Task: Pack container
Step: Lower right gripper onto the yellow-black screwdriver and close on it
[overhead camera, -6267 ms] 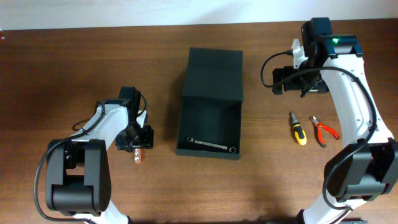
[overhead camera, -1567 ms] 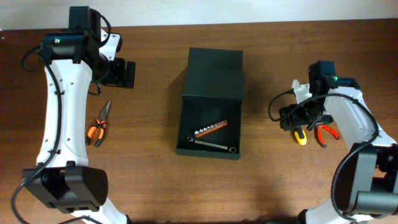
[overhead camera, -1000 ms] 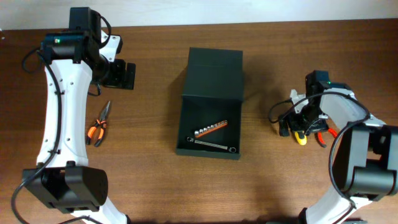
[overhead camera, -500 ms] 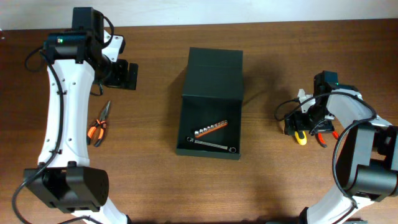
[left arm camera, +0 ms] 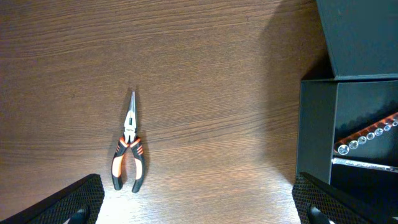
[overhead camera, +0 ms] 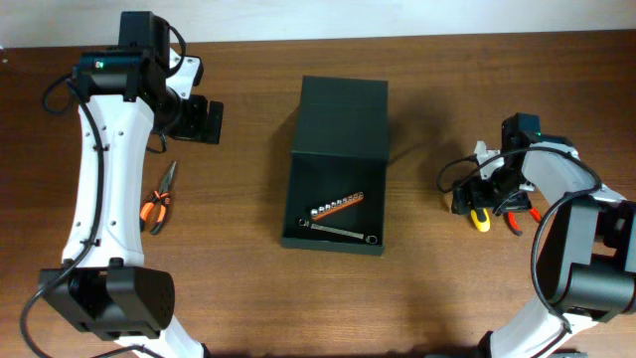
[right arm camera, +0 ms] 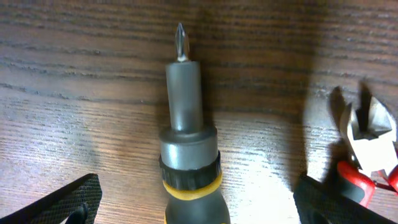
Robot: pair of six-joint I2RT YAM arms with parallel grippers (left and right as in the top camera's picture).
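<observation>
So, container [overhead camera: 339,124] sits centre of table [overhead camera: 248,298], lid open, w/ wrench [overhead camera: 343,233] + socket rail [overhead camera: 335,206] already in. Left to pack: screwdriver [right arm camera: 189,155] + red cutters [right arm camera: 370,149] at its 3 o'clock, orange pliers [left arm camera: 128,155] at 9. My right jaws are wide open astride the screwdriver, gripping nothing; left jaws open, empty.

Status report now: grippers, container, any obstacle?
Left gripper open, high. Right gripper open over screwdriver. Container open, wrench and socket rail inside. Red cutters close beside screwdriver.
</observation>
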